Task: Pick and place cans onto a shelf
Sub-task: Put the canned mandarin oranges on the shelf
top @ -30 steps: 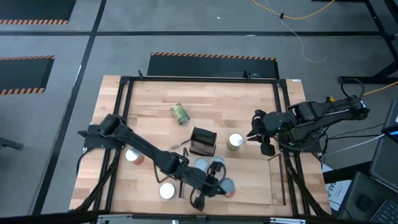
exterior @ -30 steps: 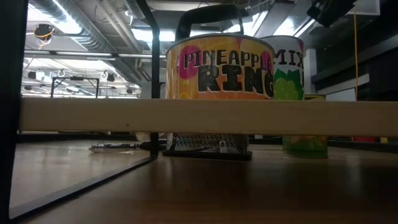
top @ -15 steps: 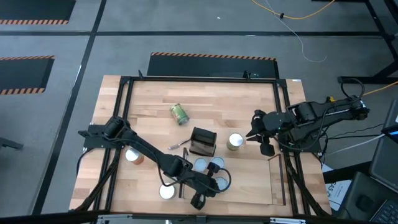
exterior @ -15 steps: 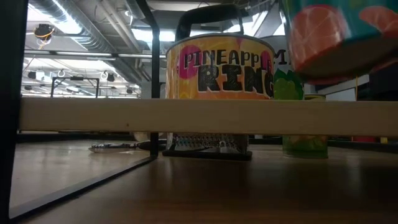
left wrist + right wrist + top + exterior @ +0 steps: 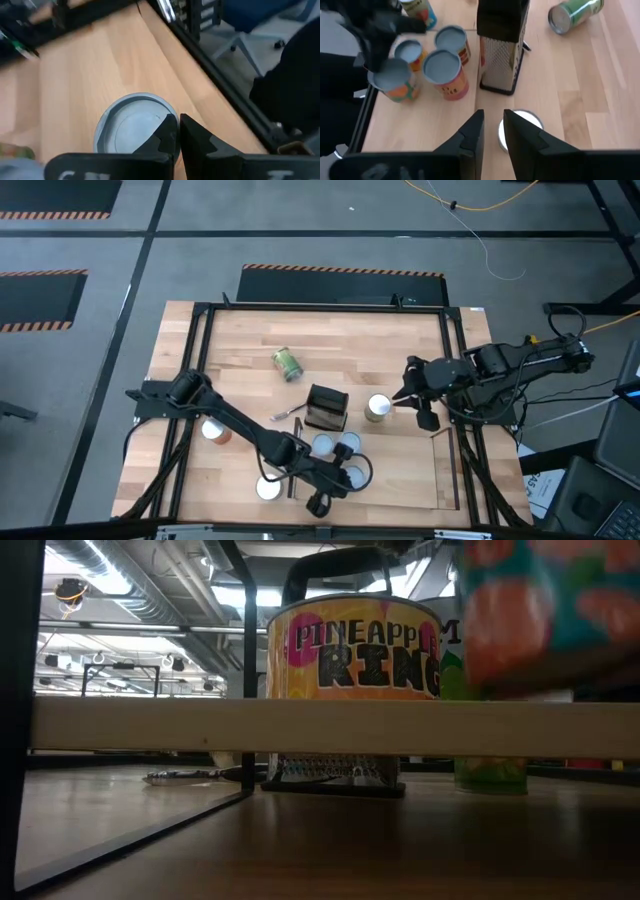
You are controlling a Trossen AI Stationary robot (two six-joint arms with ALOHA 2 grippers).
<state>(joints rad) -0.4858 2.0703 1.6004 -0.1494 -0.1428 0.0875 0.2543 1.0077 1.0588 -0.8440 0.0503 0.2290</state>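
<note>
Your left gripper, fingers nearly together, holds a can by its rim, low-centre in the high view. Right gripper, slightly apart, holds nothing. Next, lower the can onto the shelf and spread the left fingers to release it.

In the low view, a can near the camera is blurred and cut off by the top and right edges; only orange and teal patches of its label show. It hides most of the green-labelled can behind it. The shelf board crosses the picture and hides the lower part of the pineapple can.

In the left wrist view, the left gripper covers part of a pale-blue can top, and the bottom edge cuts that can off.

In the right wrist view, a blurred dark arm covers part of the cans near the table's front edge, and the right gripper hides part of a white can top.
</note>
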